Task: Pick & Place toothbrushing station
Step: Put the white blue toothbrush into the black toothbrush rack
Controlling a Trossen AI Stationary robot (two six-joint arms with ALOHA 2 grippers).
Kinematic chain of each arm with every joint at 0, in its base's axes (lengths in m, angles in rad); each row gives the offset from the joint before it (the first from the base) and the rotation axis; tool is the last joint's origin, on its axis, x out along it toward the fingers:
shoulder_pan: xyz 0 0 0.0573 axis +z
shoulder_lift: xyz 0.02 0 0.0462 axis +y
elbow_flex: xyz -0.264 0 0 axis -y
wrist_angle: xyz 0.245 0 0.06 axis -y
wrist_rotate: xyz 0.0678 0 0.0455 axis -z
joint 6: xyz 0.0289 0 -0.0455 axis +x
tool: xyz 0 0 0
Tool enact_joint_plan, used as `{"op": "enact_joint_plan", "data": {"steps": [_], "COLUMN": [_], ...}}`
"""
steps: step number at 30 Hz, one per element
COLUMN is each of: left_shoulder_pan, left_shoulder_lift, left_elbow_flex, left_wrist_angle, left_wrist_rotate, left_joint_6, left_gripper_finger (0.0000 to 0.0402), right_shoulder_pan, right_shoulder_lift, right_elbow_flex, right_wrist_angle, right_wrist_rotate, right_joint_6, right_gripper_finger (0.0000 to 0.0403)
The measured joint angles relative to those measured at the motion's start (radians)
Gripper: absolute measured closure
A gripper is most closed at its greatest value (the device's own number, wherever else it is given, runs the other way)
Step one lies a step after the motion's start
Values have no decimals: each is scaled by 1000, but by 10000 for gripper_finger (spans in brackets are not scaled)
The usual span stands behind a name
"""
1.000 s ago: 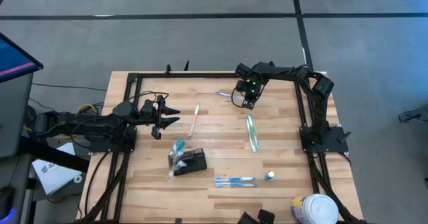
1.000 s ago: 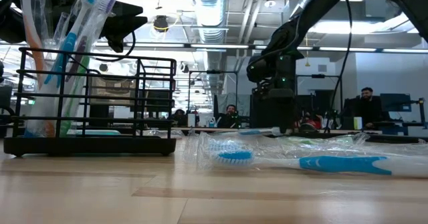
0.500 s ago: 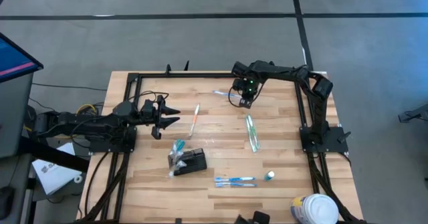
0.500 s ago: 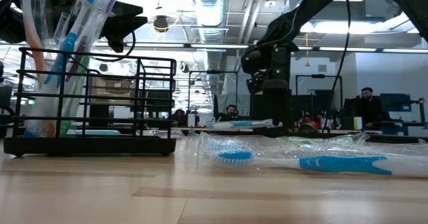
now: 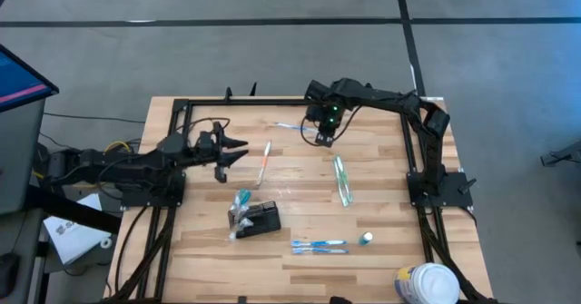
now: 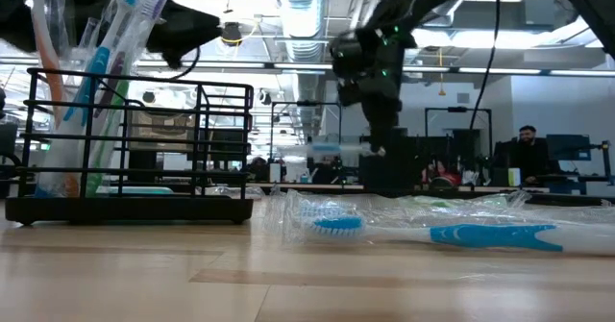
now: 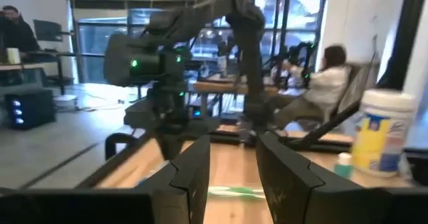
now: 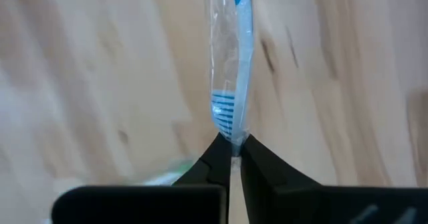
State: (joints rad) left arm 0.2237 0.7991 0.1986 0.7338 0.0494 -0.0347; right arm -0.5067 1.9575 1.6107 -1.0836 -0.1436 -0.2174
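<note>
Nearest to the front edge of the wooden table (image 5: pixel 381 204), a white round tub (image 5: pixel 425 283) with blue and yellow print is seen at the right corner; its writing cannot be read. Just behind it, two blue toothbrushes (image 5: pixel 319 246) in clear wrap are laid side by side, and a small white and green item (image 5: pixel 366 239) is placed near them. To the left of these, the toothbrushing station (image 5: pixel 263 220), a small black wire-framed holder, is standing on the boards, with wrapped brushes (image 6: pixel 110 34) leaned in it. Farther back, a green wrapped toothbrush (image 5: pixel 342 179) and an orange one (image 5: pixel 265 161) are lying apart on the wood.

The left gripper (image 5: pixel 238 150) is held over the left side of the table, pointed at the orange brush, its fingers (image 7: pixel 194 177) parted narrowly with nothing between them. At the far side, the right gripper (image 5: pixel 320 137) is raised above the table, and its fingers are pinched tight on a blue toothbrush in shiny plastic wrap (image 8: pixel 231 83), which is hanging free.
</note>
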Motion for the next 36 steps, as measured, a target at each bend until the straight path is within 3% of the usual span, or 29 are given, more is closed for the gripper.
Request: {"op": "enact_joint_plan", "data": {"steps": [9,14,26,36], "left_shoulder_pan": [-3,-30,-172,-220], "left_shoulder_lift": [252,339,412,435], "left_elbow_flex": [285,379,424,424], "left_wrist_angle": [-293,-347,-350,-323], "left_wrist_rotate": [-111,-271,-603,-707], "left_joint_6": [251,456,901,1089], "left_gripper_finger": [309,303,277,233], "right_shoulder_pan": [74,99,120,158], "right_shoulder_lift": [0,0,-1,-1], "right_elbow_flex": [164,233,273,273], "right_wrist_angle": [-1,2,49,109], "right_wrist_rotate": [-126,-151,-229,-304], "right_joint_6": [18,52,111,141], "right_gripper_finger": [396,393,394,395]}}
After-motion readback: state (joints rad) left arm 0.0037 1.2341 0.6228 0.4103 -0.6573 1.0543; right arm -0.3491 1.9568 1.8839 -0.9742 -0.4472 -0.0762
